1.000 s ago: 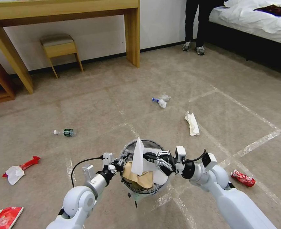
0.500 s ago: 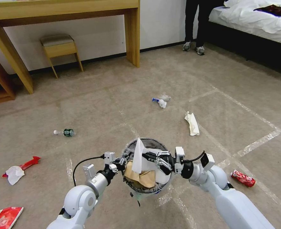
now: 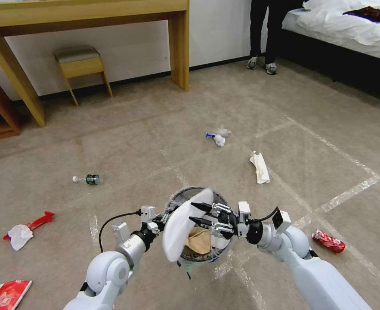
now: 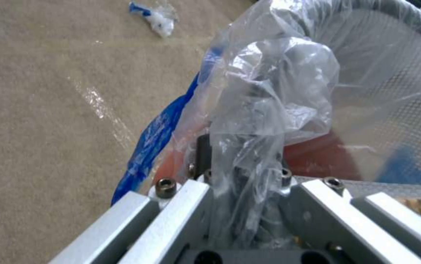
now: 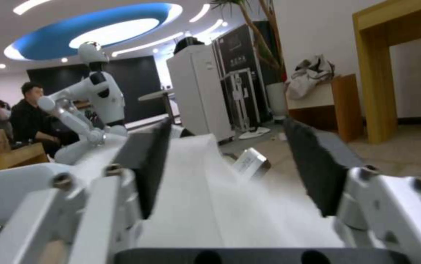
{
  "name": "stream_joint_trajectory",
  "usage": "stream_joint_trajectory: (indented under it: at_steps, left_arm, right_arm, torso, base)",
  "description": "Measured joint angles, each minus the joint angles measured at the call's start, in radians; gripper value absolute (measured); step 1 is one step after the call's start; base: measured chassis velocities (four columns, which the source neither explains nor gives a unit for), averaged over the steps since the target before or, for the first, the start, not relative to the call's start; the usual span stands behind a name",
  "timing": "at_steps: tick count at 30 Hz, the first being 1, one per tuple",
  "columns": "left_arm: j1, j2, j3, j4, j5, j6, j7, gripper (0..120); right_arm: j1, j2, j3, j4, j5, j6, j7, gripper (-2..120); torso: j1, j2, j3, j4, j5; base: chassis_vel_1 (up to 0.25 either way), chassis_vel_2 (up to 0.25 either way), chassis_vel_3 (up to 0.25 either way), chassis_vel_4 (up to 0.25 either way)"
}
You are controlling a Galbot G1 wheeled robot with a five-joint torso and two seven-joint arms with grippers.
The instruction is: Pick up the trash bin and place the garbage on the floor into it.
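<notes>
The bin (image 3: 200, 224) hangs off the floor (image 3: 155, 142) in front of the robot, held at its rim by the left gripper (image 3: 160, 221); in the left wrist view the fingers are pinched shut on the rim and the clear liner (image 4: 269, 110). A brown paper bag (image 3: 198, 241) already lies inside. Over the bin's mouth the right gripper (image 3: 198, 214) has its fingers spread, and a white slipper (image 3: 182, 230) tips across the near-left rim, blurred, half in and half hanging out. In the right wrist view the slipper (image 5: 220, 205) lies between the parted pads (image 5: 318, 168), apparently loose.

The step in hand looks like the drop of the slipper. It may slide outside the rim, so the next move calls for checking that it lands inside, or nudging it in.

Beyond the bin lie a tissue (image 3: 260, 167), a blue-marked wrapper (image 3: 217, 136) and a bottle (image 3: 88, 179). To its right is a red can (image 3: 328, 241); to its left, red packets (image 3: 9, 292) and a tissue wad (image 3: 20, 236).
</notes>
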Motion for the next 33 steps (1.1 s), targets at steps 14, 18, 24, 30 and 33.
stream_joint_trajectory:
  at_steps: [14,18,24,30,33]
  left_arm:
    - [0.003,-0.008,-0.002,-0.002,-0.005,0.002,-0.005,1]
    - [0.002,-0.008,-0.004,0.002,-0.005,0.002,-0.006,1]
    - [0.002,-0.009,-0.005,0.006,-0.005,0.002,-0.006,1]
    - [-0.001,-0.015,-0.006,0.012,-0.007,0.002,-0.007,1]
    - [-0.002,-0.015,-0.009,0.015,-0.008,0.002,-0.007,1]
  right_arm:
    - [-0.003,-0.001,0.015,-0.008,-0.002,0.009,-0.003,100]
    - [-0.003,0.0,0.017,-0.009,-0.003,0.011,-0.004,100]
    - [-0.004,0.0,0.02,-0.009,-0.003,0.011,-0.005,100]
    - [-0.004,-0.002,0.029,-0.006,0.001,0.011,-0.003,100]
    - [-0.004,-0.008,0.039,0.001,0.006,0.011,0.001,100]
  torso:
    - [0.0,0.0,0.0,0.0,0.0]
    - [0.0,0.0,0.0,0.0,0.0]
    - [0.0,0.0,0.0,0.0,0.0]
    - [0.0,0.0,0.0,0.0,0.0]
    - [0.0,0.0,0.0,0.0,0.0]
  base:
    - [0.0,0.0,0.0,0.0]
    - [0.0,0.0,0.0,0.0]
    - [0.0,0.0,0.0,0.0]
    - [0.0,0.0,0.0,0.0]
    - [0.0,0.0,0.0,0.0]
